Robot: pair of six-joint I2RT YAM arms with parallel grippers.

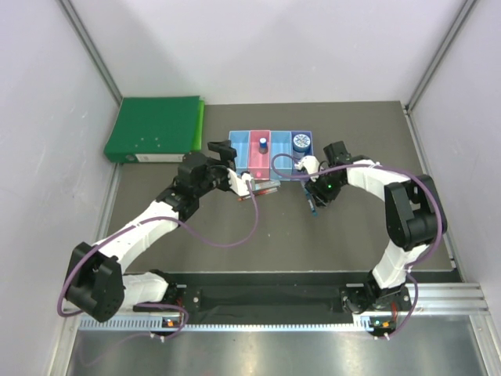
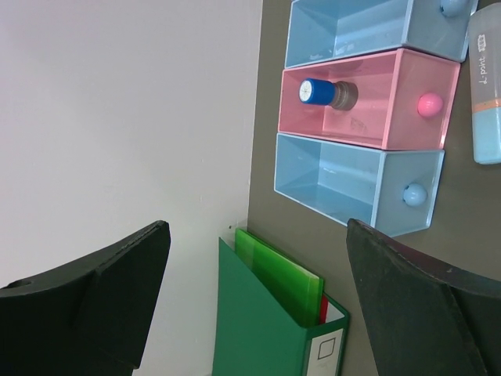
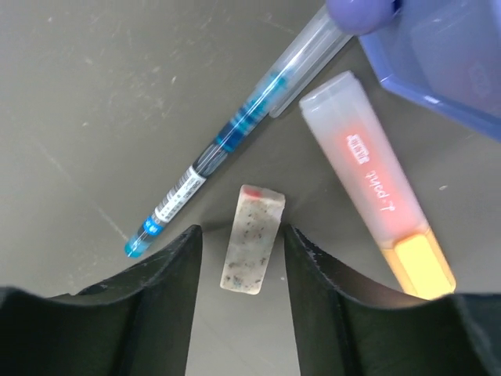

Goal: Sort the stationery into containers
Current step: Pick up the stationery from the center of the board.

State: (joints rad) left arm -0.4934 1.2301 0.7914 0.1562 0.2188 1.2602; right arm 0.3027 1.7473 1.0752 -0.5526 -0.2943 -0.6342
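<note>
A pale speckled block [image 3: 252, 239] lies flat on the table between my right gripper's [image 3: 242, 233] fingers, with a narrow gap on each side. The jaws stand open around it. A blue pen [image 3: 235, 133] and an orange-pink marker [image 3: 376, 184] lie just beyond it, by the purple bin [image 3: 446, 55]. The containers [image 1: 270, 160] stand in a row. A small blue-capped bottle [image 2: 325, 92] lies in the pink bin [image 2: 407, 117], and a round blue reel [image 1: 301, 142] is in the purple one. My left gripper [image 2: 258, 235] hangs open and empty, left of the row.
A big green binder [image 1: 155, 128] lies at the back left against the wall. Another marker [image 2: 487, 86] lies in front of the bins, and a red pen [image 1: 266, 189] lies near the left gripper. White walls close in on both sides.
</note>
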